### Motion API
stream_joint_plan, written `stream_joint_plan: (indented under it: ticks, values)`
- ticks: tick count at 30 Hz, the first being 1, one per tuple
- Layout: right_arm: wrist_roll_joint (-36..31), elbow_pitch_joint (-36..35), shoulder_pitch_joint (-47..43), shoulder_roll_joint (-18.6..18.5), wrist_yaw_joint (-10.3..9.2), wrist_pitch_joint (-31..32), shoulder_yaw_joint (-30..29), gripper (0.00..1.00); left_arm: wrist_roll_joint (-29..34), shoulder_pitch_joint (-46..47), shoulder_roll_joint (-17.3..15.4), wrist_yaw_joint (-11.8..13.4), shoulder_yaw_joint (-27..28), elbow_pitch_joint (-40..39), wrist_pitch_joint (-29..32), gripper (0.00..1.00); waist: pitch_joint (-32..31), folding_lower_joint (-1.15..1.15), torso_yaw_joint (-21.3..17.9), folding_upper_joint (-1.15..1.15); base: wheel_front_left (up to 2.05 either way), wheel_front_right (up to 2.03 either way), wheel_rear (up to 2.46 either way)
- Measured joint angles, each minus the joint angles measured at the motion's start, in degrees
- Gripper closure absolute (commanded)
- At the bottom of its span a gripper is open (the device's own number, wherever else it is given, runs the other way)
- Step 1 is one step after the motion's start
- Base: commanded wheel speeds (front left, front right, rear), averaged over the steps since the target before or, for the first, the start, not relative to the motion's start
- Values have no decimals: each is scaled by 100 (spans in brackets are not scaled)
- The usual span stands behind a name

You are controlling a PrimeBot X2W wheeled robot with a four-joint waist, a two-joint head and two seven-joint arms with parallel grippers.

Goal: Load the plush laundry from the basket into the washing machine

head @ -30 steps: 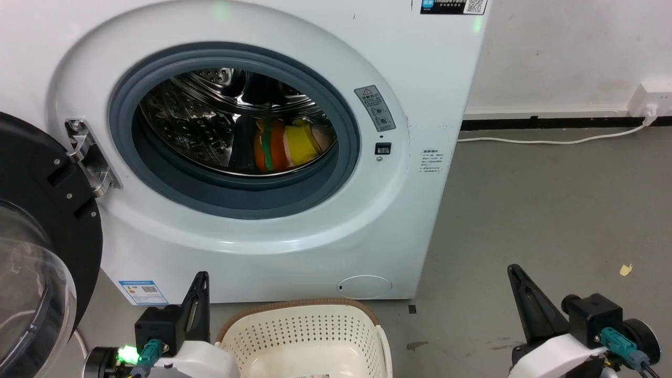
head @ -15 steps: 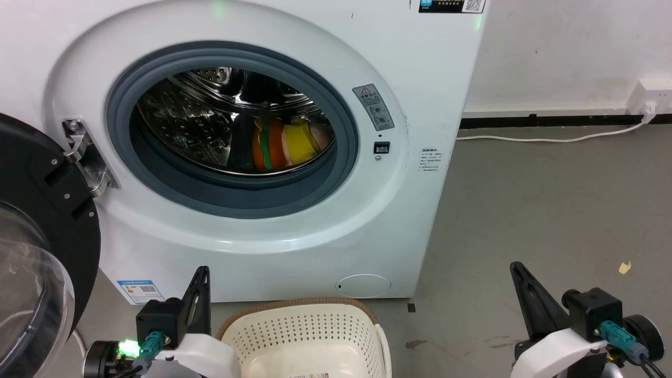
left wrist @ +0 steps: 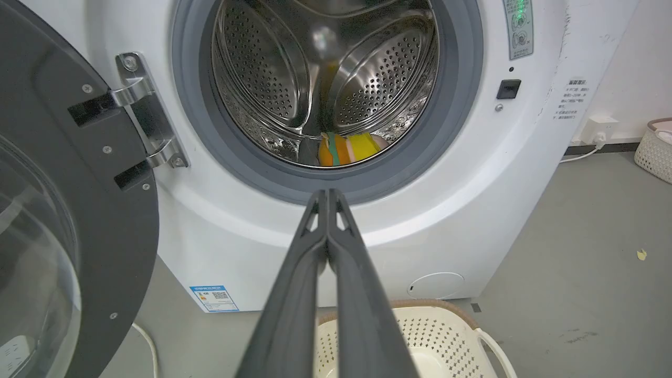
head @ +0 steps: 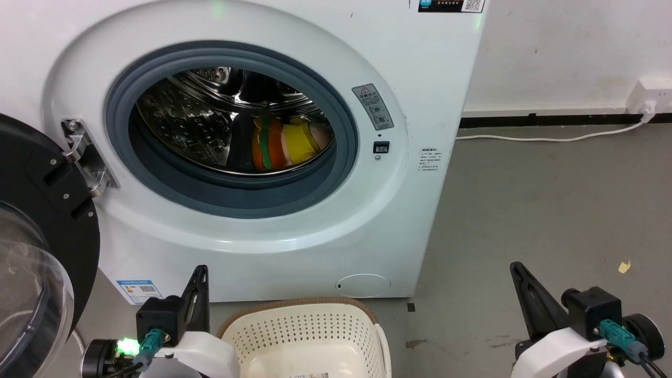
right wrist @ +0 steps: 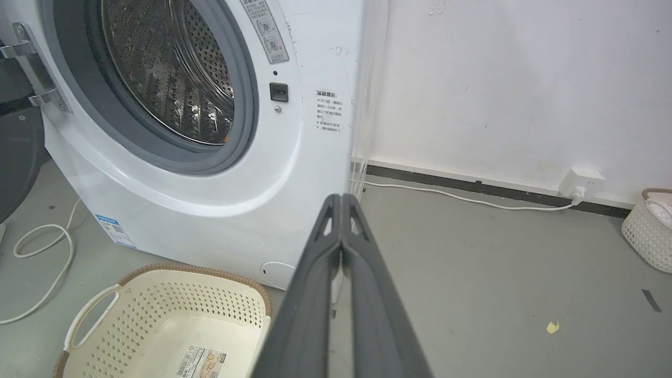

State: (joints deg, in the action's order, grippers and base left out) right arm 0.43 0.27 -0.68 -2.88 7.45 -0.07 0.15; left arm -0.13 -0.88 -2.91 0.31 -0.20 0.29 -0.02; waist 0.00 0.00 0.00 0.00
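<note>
Fingers [left wrist: 292, 294] closed, empty, plush laundry [head: 286, 144] well apart, inside washing machine [head: 388, 220]

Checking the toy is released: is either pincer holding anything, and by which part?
Nothing is held. The left pincer and right pincer are both shut and empty; the plush laundry lies inside the washing machine drum.

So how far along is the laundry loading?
Done: the soft toy lies inside the washing machine's drum, and the basket shows a bare bottom with a label. In hand: nothing; the left end effector and right end effector are shut and empty, low before the machine. Left: seemingly nothing to load; the door stands open.
</note>
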Motion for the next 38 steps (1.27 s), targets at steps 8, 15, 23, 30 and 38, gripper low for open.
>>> stream_joint_plan:
  ticks: [8,15,23,30,38]
  values:
    - [0,0,0,0,0,0,-1,100,1,0,1,0,1,-1,0,100,0,0,0,0,0,0,0]
    - [0,-1,1,0,0,0,0,100,2,0,1,0,2,-1,0,100,0,0,0,0,0,0,0]
    - [0,-1,1,0,0,0,-1,100,2,0,1,0,3,-1,0,100,0,1,0,0,0,0,0]
    - [0,-1,1,0,0,0,0,100,2,0,1,0,3,-1,0,100,0,1,0,0,0,0,0]
    - [0,-1,1,0,0,0,-1,100,2,0,1,0,3,-2,0,100,0,1,0,0,0,0,0]
